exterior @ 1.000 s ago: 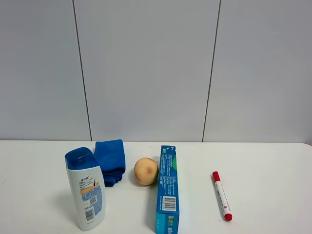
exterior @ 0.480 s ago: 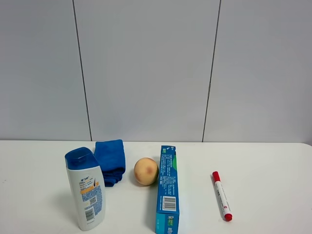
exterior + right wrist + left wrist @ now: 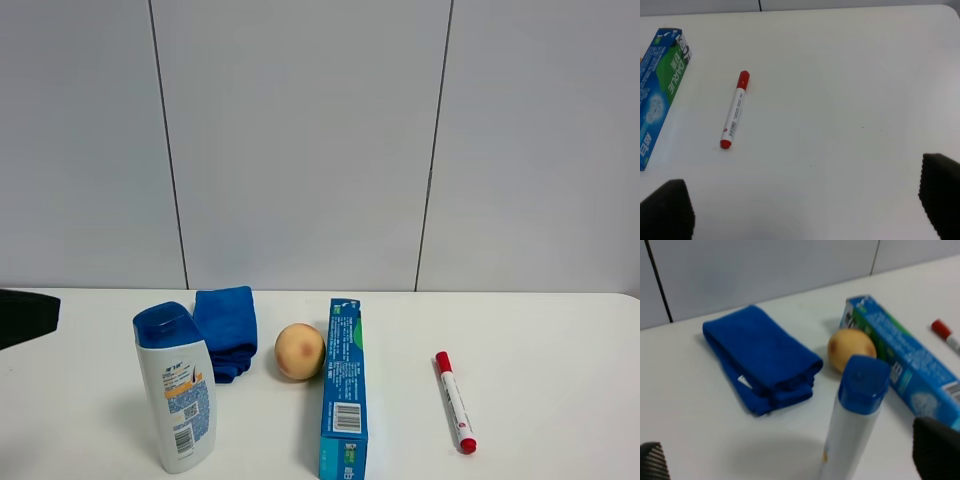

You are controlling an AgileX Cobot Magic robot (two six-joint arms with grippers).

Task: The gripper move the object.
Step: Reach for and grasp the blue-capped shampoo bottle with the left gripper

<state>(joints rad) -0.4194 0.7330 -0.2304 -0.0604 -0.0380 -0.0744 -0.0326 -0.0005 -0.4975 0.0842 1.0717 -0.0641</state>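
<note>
The white shampoo bottle (image 3: pixel 179 400) with a blue flip cap stands upright at the front left of the table. In the left wrist view the bottle (image 3: pixel 854 430) stands just ahead of my left gripper (image 3: pixel 795 455), between its two black fingertips. The jaws are wide apart and touch nothing. A dark part of the left arm (image 3: pixel 25 317) shows at the left edge of the exterior view, left of the bottle. My right gripper (image 3: pixel 805 200) is open and empty over bare table, right of the marker.
A folded blue cloth (image 3: pixel 226 330) lies behind the bottle. A peach-coloured ball (image 3: pixel 299 351) sits next to a long blue toothpaste box (image 3: pixel 343 388). A red-capped marker (image 3: pixel 455 400) lies to the right. The wall stands behind the table (image 3: pixel 560 350).
A dark part of the left arm has come into the exterior view at the left edge. The objects have not moved.
</note>
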